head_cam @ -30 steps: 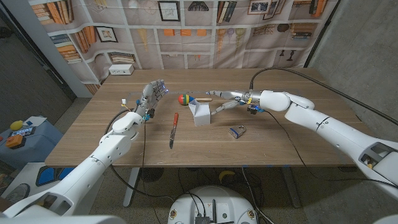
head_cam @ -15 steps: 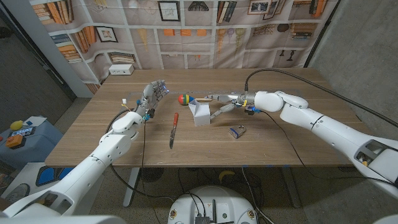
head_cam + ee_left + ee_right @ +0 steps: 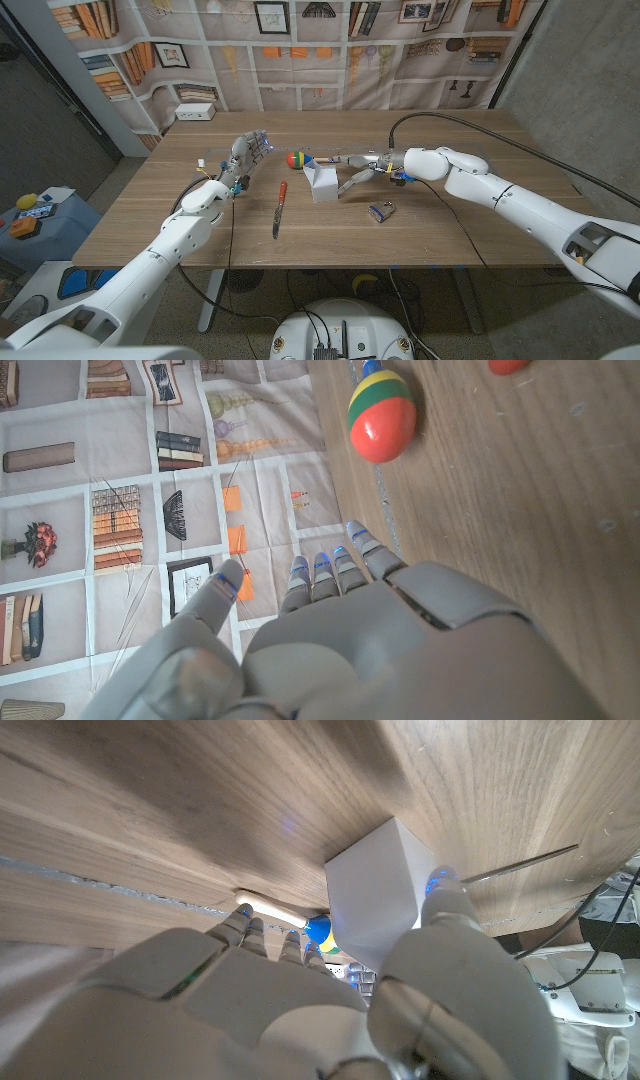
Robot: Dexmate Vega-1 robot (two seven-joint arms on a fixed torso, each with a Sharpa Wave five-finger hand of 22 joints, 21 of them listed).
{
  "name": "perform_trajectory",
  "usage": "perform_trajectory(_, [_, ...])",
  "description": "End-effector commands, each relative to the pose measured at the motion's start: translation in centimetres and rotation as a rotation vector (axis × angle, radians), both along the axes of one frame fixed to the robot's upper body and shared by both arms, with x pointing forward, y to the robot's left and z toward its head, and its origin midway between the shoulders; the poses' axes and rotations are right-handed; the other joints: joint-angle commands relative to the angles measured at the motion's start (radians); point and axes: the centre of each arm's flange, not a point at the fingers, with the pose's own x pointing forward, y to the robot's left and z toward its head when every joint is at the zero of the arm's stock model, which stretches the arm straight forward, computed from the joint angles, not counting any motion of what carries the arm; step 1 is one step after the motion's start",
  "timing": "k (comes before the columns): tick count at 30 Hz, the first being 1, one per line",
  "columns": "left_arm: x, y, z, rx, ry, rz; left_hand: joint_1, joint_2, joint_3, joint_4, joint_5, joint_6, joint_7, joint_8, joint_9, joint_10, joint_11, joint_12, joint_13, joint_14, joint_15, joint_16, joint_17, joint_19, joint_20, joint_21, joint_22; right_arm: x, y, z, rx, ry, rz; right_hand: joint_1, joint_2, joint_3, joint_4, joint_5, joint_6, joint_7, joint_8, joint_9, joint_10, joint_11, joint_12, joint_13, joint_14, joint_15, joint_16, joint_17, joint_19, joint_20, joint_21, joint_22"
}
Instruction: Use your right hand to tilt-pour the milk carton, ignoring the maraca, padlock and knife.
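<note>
The white milk carton (image 3: 322,183) stands upright near the table's middle. My right hand (image 3: 362,168) has come in from the carton's right with its fingers apart: the long fingers (image 3: 343,158) run behind it and the thumb (image 3: 352,181) sits by its near right side. In the right wrist view the thumb's tip (image 3: 444,886) lies at the carton (image 3: 375,900) edge; whether it touches is unclear. My left hand (image 3: 248,151) is raised at the left, fingers spread, holding nothing; it shows again in the left wrist view (image 3: 330,645).
The striped maraca (image 3: 296,159) lies just behind the carton, and in the left wrist view (image 3: 381,415). A red-handled knife (image 3: 279,207) lies to the carton's left, a padlock (image 3: 380,211) to its front right. A white box (image 3: 195,111) sits at the back left edge.
My right hand has sunk lower beside the carton, so its fingers now reach past the carton's back and its thumb comes alongside. The left hand and the objects have stayed put.
</note>
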Motion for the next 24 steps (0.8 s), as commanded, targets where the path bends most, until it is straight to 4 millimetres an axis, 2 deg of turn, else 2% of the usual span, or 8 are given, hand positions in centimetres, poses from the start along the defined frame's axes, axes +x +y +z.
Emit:
perform_trajectory(1, [0.47, -0.42, -0.32, 0.004, 0.014, -0.01, -0.01, 0.074, 0.006, 0.004, 0.001, 0.01, 0.0, 0.002, 0.006, 0.008, 0.003, 0.002, 0.004, 0.007, 0.001, 0.004, 0.002, 0.008, 0.001, 0.008, 0.004, 0.2, 0.8, -0.34, 0.017, -0.006, 0.011, 0.018, 0.0, 0.013, 0.001, 0.009, -0.1, -0.007, 0.013, 0.003, 0.018, -0.004, 0.011, 0.004, -0.075, -0.003, 0.009, 0.001, 0.016, -0.001, 0.007, 0.003])
perform_trajectory(14, [0.62, -0.63, -0.49, 0.009, 0.022, -0.014, -0.011, 0.073, 0.007, 0.006, 0.001, 0.015, -0.001, 0.003, 0.006, 0.013, 0.0, 0.003, 0.004, 0.01, 0.001, 0.004, 0.002, 0.01, 0.003, 0.007, 0.004, 0.27, 1.14, -0.6, 0.074, -0.025, 0.042, 0.066, -0.01, 0.035, -0.002, 0.012, -0.022, -0.009, 0.045, 0.007, 0.096, -0.018, 0.034, 0.007, -0.026, -0.023, 0.027, -0.003, 0.059, -0.01, 0.011, 0.002])
perform_trajectory(19, [0.68, -0.75, -0.63, 0.011, 0.027, -0.017, -0.012, 0.073, 0.008, 0.006, 0.001, 0.019, 0.0, 0.004, 0.006, 0.015, 0.001, 0.003, 0.004, 0.011, 0.002, 0.004, 0.002, 0.012, 0.005, 0.008, 0.004, 0.16, 1.03, -0.78, 0.096, -0.031, 0.051, 0.097, -0.026, 0.044, -0.002, 0.002, 0.036, -0.017, 0.07, 0.013, 0.151, -0.039, 0.046, 0.008, 0.011, -0.038, 0.04, -0.006, 0.09, -0.019, 0.013, 0.002])
perform_trajectory(24, [0.74, -0.84, -0.62, 0.015, 0.028, -0.021, -0.012, 0.072, 0.008, 0.008, 0.001, 0.021, 0.001, 0.004, 0.007, 0.017, 0.003, 0.004, 0.004, 0.013, 0.003, 0.004, 0.002, 0.013, 0.008, 0.008, 0.004, 0.2, 0.91, -0.95, 0.109, -0.035, 0.053, 0.115, -0.035, 0.051, 0.002, -0.008, 0.097, -0.01, 0.095, 0.015, 0.194, -0.052, 0.054, 0.007, 0.04, -0.056, 0.05, -0.008, 0.11, -0.023, 0.012, 0.002])
